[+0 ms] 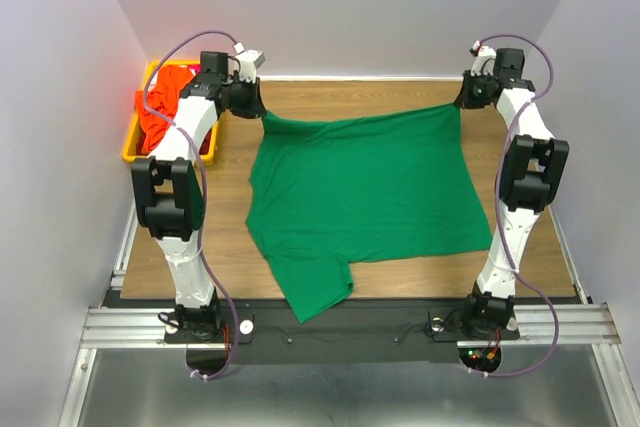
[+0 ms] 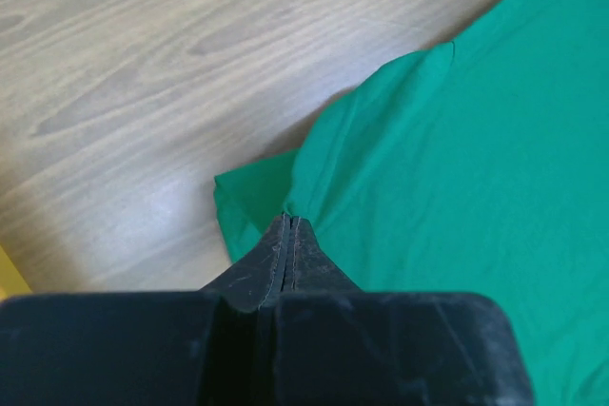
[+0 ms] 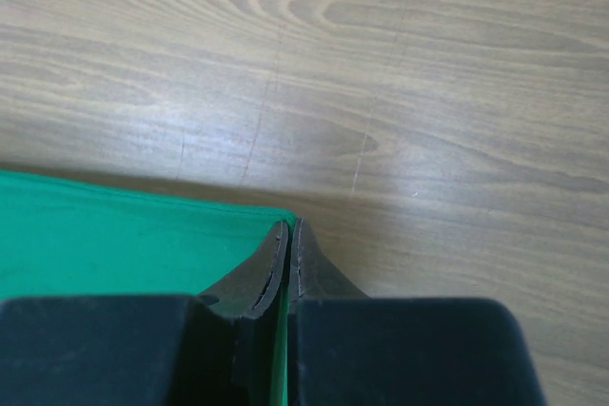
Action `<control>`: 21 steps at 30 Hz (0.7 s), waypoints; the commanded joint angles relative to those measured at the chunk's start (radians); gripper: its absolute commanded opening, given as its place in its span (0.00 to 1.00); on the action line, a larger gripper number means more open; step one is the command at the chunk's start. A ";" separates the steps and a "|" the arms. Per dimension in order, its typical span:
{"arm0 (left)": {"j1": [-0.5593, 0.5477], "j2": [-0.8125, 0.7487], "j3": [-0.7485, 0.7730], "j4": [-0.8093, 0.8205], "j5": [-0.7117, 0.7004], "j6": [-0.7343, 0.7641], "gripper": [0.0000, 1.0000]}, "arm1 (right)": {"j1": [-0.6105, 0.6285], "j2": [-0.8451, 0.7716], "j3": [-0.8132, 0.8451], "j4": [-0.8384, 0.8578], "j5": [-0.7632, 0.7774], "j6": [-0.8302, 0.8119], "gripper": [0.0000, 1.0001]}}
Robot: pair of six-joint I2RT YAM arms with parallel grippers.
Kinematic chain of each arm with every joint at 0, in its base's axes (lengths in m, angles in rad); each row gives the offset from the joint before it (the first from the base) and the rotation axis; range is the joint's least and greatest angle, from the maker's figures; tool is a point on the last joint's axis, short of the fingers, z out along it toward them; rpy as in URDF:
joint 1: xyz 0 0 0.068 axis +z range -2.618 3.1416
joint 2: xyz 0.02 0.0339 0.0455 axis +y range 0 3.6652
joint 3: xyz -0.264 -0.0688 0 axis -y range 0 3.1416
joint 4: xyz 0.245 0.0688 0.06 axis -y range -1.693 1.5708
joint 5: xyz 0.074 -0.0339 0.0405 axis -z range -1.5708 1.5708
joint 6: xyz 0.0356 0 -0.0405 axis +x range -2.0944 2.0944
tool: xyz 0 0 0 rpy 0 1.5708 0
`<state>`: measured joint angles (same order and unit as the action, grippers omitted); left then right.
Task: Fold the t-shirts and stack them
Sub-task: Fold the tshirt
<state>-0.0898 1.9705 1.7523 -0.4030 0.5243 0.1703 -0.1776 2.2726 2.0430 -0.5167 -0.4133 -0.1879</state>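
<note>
The wooden table [image 1: 400,97] fills the overhead view, with the green t-shirt [image 1: 365,192] spread across its middle. At upper left a yellow bin [image 1: 130,152] holds the orange t-shirt [image 1: 160,112]. The left gripper [image 1: 262,112] and right gripper [image 1: 462,104] each pinch a top corner of the green cloth, fingers clamped tight.

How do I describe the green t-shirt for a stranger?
On the wooden table, the green t-shirt lies spread across the middle, far corners held by the left gripper and right gripper. Other cloth, orange and red, is bunched in the yellow bin.
</note>
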 commanded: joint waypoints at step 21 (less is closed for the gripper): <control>-0.090 -0.406 -0.447 -0.051 -0.099 0.074 0.00 | -0.048 -0.223 -0.276 0.020 -0.074 -0.180 0.01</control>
<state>-0.1825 1.6337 1.3422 -0.4320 0.4587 0.2077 -0.2134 2.1288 1.8130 -0.5144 -0.4690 -0.3019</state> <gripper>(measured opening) 0.025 0.030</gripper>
